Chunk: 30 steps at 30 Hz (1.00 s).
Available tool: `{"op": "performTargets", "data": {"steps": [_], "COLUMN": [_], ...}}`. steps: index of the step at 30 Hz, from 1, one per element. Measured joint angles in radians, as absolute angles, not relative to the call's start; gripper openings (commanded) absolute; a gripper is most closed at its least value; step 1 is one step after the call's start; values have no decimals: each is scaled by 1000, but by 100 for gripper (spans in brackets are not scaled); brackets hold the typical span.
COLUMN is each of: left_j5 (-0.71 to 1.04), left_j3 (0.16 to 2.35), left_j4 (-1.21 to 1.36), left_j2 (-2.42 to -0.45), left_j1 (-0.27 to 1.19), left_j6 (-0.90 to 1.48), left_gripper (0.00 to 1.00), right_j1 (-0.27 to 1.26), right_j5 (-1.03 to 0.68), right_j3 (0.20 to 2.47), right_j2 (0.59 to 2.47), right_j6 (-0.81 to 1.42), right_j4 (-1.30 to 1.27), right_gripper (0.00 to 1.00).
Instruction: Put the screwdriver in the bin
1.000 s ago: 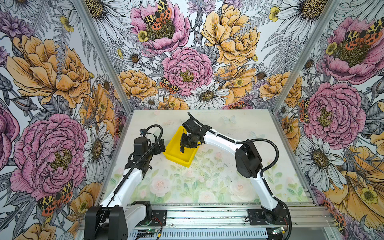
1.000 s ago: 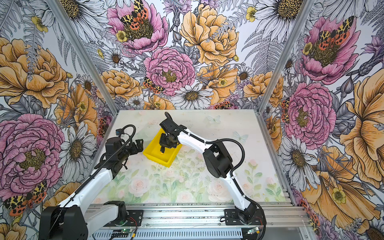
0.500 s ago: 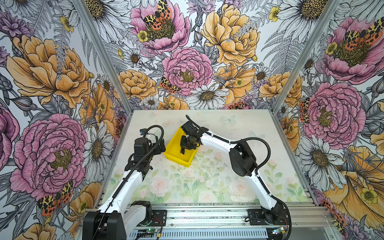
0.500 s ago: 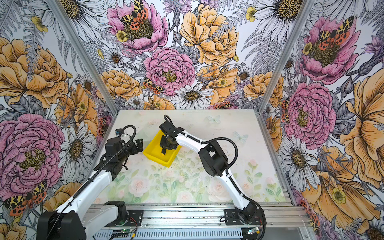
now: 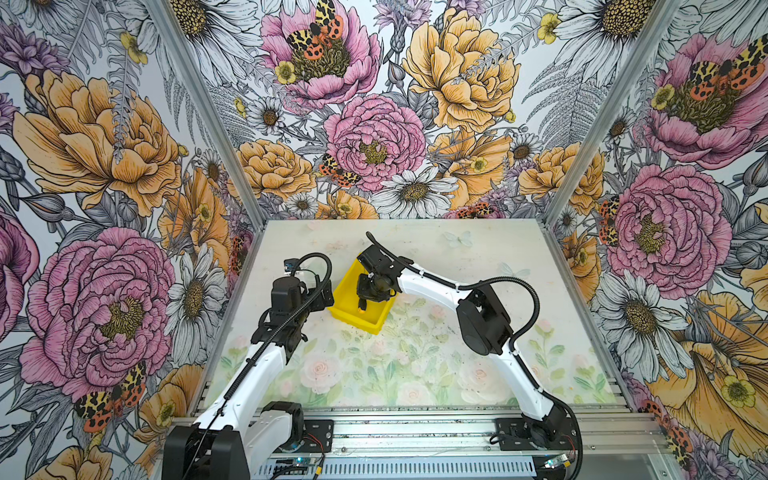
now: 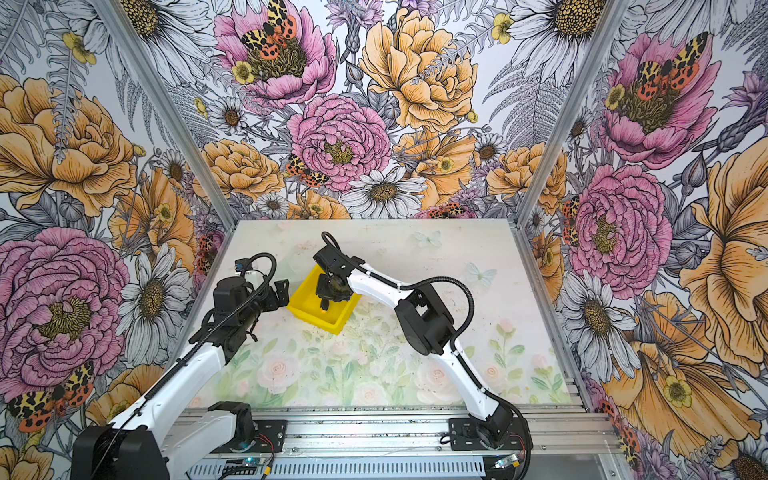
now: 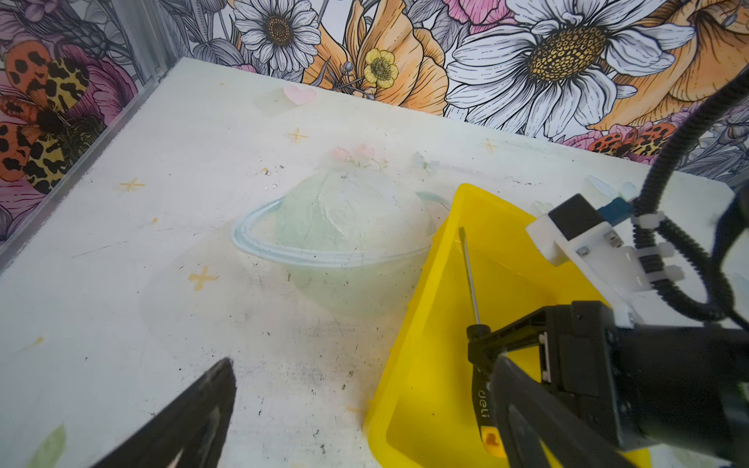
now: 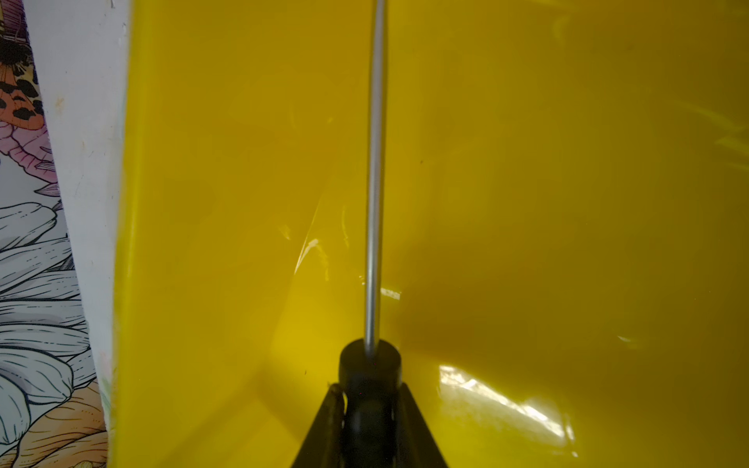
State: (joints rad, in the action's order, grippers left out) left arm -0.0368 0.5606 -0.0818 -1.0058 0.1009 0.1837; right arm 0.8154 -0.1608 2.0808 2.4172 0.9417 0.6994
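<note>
Right gripper (image 8: 371, 391) tight around screwdriver (image 8: 373, 202), low in bin (image 8: 202, 202); left gripper (image 6: 280, 291) jaws apart

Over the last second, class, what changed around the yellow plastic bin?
The right gripper, still gripping the black-handled, grey-shafted screwdriver, shifted slightly leftward and lower into the bright yellow rectangular plastic bin. Bin and open left gripper stayed put.

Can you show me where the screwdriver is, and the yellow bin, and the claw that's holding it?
screwdriver (image 7: 470, 275): left wrist view, on its thin metal shaft.
bin (image 5: 353, 322): in a top view, on its near outer wall.
right gripper (image 8: 371, 391): right wrist view, between its fingertips, over the black handle.
</note>
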Motion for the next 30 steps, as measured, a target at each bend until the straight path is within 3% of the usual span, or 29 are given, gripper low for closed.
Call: {"op": "performTargets", "data": {"steps": [9, 15, 25, 26, 27, 30], "left_j5": [-48, -62, -140, -157, -168, -183], "left_j3": [550, 550, 539, 531, 525, 505], "left_j4": [-87, -91, -87, -84, -84, -77], "left_j2": [-988, -971, -948, -945, -944, -944], "left_j1": [108, 109, 128, 128, 128, 128], "left_j6": [183, 180, 194, 205, 212, 215], "left_gripper": [99, 99, 99, 99, 99, 99], "right_j1": [823, 817, 733, 715, 696, 638], "right_j5": [-134, -79, 125, 152, 179, 252], "right_j3": [2081, 2047, 1701, 1641, 1576, 1399], "right_j2": [2407, 2292, 1782, 1721, 1658, 1510], "right_j6": [912, 859, 659, 643, 624, 597], "right_j4": [700, 699, 669, 667, 665, 669], "right_gripper": [32, 39, 72, 78, 96, 99]}}
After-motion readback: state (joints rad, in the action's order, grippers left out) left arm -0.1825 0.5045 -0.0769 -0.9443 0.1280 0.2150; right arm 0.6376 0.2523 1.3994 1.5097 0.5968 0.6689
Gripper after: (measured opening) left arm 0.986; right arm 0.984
